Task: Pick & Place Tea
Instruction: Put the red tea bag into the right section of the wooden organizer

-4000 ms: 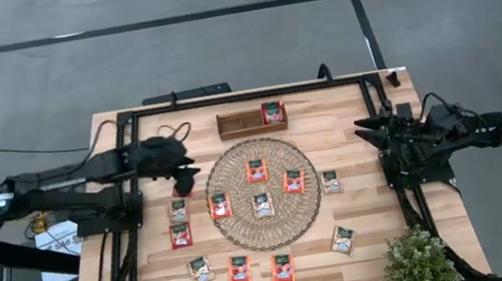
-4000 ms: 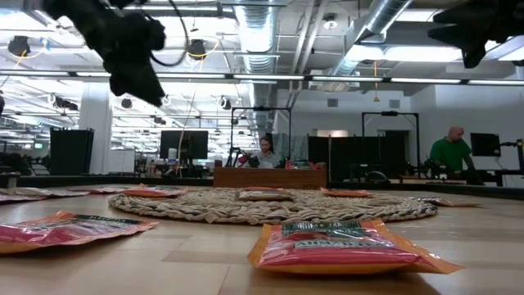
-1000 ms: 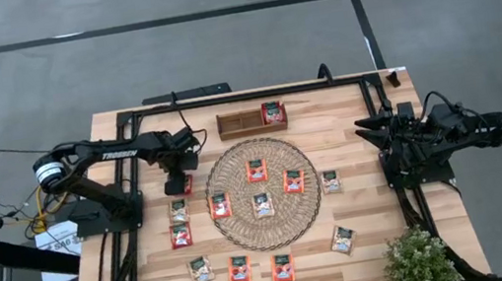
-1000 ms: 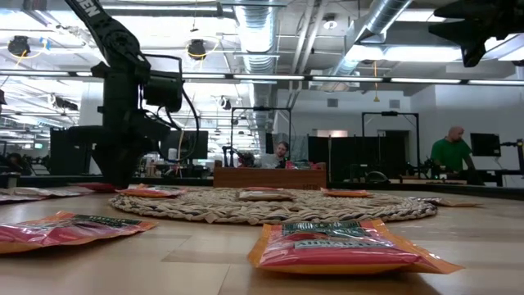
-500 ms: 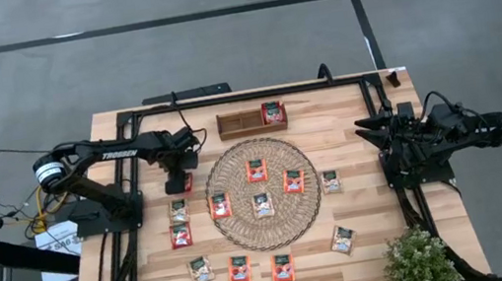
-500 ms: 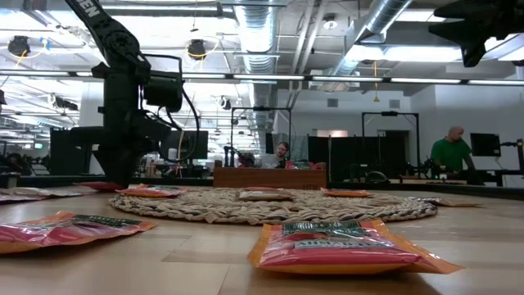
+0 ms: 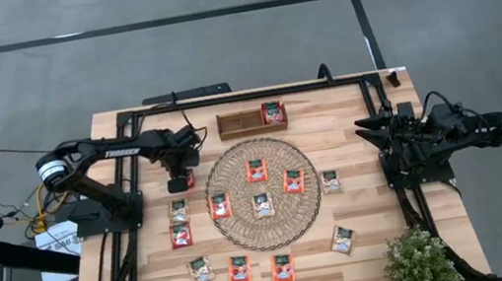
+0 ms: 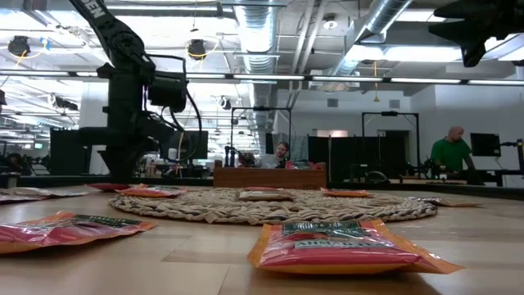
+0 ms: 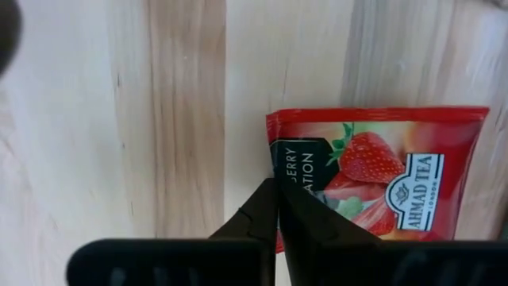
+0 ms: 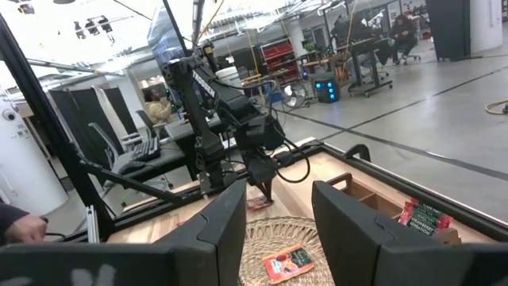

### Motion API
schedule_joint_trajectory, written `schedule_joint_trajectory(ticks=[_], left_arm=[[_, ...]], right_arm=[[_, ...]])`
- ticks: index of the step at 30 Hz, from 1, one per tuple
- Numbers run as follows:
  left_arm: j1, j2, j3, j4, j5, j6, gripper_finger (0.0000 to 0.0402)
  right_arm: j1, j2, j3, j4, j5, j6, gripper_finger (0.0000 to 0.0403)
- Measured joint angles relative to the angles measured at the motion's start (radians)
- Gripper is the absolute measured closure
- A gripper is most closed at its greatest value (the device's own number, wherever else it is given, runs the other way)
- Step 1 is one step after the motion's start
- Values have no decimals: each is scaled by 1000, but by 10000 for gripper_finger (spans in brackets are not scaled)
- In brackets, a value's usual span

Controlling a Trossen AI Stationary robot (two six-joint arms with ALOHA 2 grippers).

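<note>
Left wrist view shows the left gripper (image 9: 276, 208) closed tight, its two fingers meeting on the near edge of a red strawberry tea sachet (image 9: 379, 171), which lies flat on the bare wood. The fingers pinch the sachet at one corner of that edge, and the rest of the packet lies beyond them. In the high view this left gripper (image 7: 178, 180) stands near the left edge of the table (image 7: 349, 126), just beside the round woven mat (image 7: 267, 235), with the sachet (image 7: 187, 179) under it.

The wooden tray (image 7: 238, 122) sits toward the far edge of the table, beyond the mat and not far from the left arm, so this arm is the nearer one for carrying. One red sachet (image 7: 273, 112) already lies in the tray's right compartment; the other compartments look empty.

The right gripper (image 7: 372, 128) waits folded near the right edge, jaws partly apart, holding nothing.

Other sachets lie on the mat and along the near edge.
</note>
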Motion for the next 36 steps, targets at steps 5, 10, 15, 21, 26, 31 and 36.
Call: schedule_joint_trajectory(ticks=[5,10,15,21,26,31,36], left_arm=[[0,2,18,3,-22,-13,401],[-1,2,55,-24,-87,-16,401],[0,1,126,-95,-102,-19,401],[0,-1,246,-205,-129,-19,401],[0,-2,350,-291,-162,-19,401],[0,-2,443,-370,-170,-30,401],[-7,-3,538,-445,-176,-64,401]], right_arm=[[0,0,0,0,0,0,264],[0,0,0,0,0,0,268],[0,0,0,0,0,0,267],[0,0,0,0,0,0,265],[0,0,0,0,0,-1,266],[0,0,0,1,0,0,264],[0,0,0,41,0,0,266]])
